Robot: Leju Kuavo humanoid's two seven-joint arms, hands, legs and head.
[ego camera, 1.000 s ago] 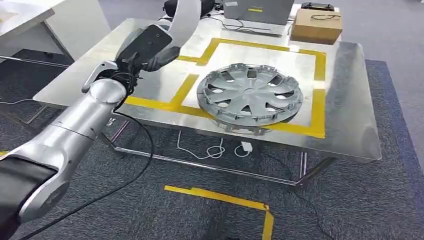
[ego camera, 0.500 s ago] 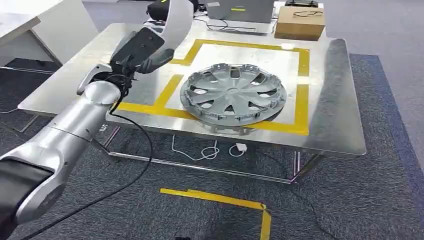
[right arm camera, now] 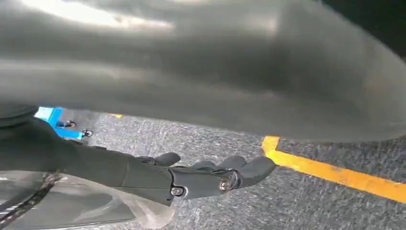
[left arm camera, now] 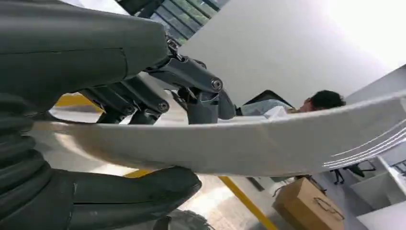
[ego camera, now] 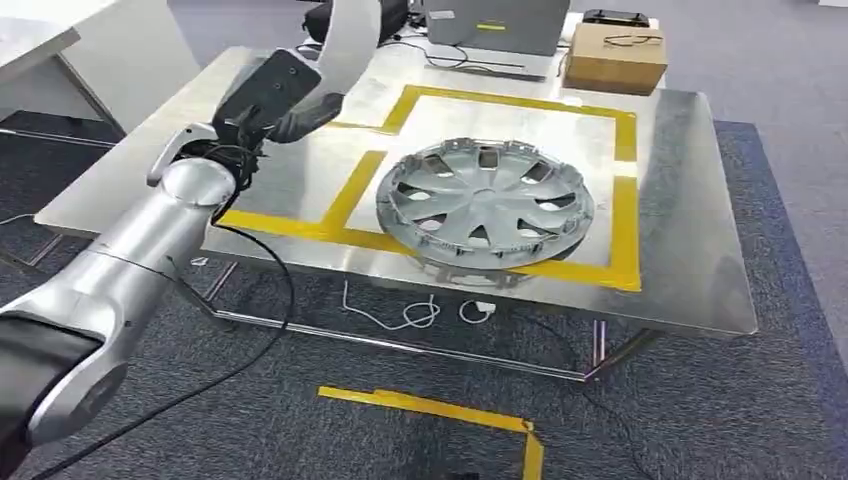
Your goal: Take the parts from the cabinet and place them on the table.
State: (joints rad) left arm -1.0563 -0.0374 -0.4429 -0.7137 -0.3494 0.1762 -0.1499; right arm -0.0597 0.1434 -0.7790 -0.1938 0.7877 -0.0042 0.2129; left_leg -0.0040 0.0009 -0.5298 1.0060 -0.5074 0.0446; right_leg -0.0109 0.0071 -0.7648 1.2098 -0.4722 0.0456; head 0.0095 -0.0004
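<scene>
Cardboard box [ego camera: 614, 57] at table's far edge, beside laptop [ego camera: 497, 25]; white cable [ego camera: 415, 310] on carpet.

My left hand [left arm camera: 95, 120] grips a pale curved strip [left arm camera: 249, 143], thumb [left arm camera: 134, 196] under, fingers [left arm camera: 191, 81] over; cardboard box [left arm camera: 306, 203] beyond.

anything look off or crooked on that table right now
The wheel cover overlaps the front strip of the yellow tape outline, and its near rim stops short of the table edge. The left robot hand holds a curved silver panel above the table.
</scene>
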